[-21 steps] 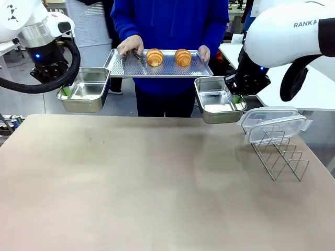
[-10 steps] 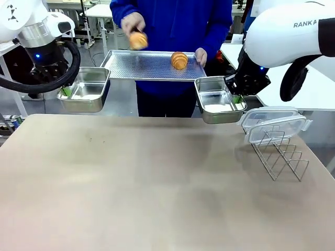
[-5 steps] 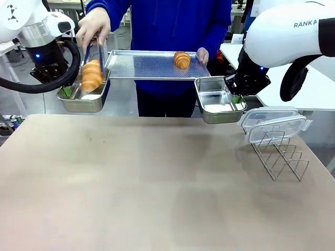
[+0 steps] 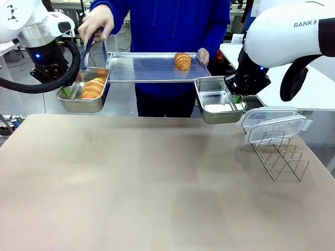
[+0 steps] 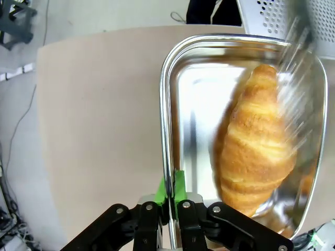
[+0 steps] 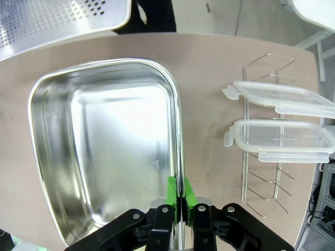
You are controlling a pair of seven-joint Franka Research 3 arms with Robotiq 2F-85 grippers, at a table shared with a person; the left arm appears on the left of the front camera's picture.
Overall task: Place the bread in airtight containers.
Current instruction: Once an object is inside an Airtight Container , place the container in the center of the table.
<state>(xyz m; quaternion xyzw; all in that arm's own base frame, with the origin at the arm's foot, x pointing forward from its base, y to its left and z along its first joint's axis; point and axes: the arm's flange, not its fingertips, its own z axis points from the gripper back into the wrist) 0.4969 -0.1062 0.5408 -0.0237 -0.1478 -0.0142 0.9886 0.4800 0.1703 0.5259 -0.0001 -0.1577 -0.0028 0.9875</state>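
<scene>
My left gripper point(image 4: 65, 91) point(image 5: 170, 193) is shut on the rim of a steel airtight container point(image 4: 73, 103) point(image 5: 170, 94), held up at the left. One croissant of the bread point(image 4: 92, 87) point(image 5: 255, 151) lies inside it. The person's hand point(image 4: 97, 22) holds tongs point(image 4: 84, 55) just above that croissant. My right gripper point(image 4: 237, 98) point(image 6: 179, 196) is shut on the rim of the other container point(image 4: 214, 107) point(image 6: 104, 151), which is bare inside. A second croissant point(image 4: 182, 60) sits on the perforated tray point(image 4: 146, 68) that the person's other hand point(image 4: 203, 55) holds.
A wire rack point(image 4: 280, 154) point(image 6: 267, 193) stands at the table's right side with two clear lids point(image 4: 272, 123) point(image 6: 280, 117) resting on it. The tan table point(image 4: 157, 183) stretches wide in front of the containers.
The person lifted one croissant off the tray with tongs, carried it left and set it in the left container. Both grippers and containers have stayed still.
</scene>
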